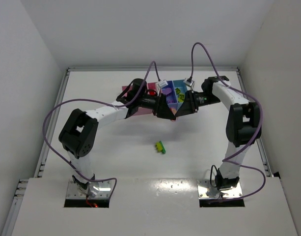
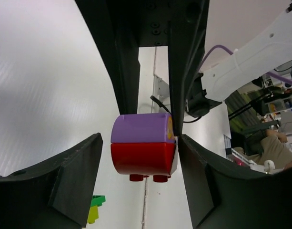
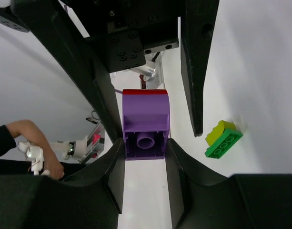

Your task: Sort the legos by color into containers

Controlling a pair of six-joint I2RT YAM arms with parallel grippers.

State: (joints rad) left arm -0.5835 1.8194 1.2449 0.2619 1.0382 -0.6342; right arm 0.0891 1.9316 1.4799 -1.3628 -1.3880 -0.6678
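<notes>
The purple-and-red plastic lego stack (image 3: pixel 146 125) is held off the table at the top view's upper centre, its long axis running left-right between the arms, purple end toward the right wrist. It is clamped by the right gripper (image 3: pixel 145 150); the left gripper (image 2: pixel 140 143) stands wide open, one finger (image 2: pixel 196 181) touching.

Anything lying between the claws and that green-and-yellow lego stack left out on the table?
Nothing visible lies between them. The green-and-yellow stack sits by itself on the table. But the right claw is shut on the purple-and-red stack and the left claw straddles it, so neither is free.
</notes>
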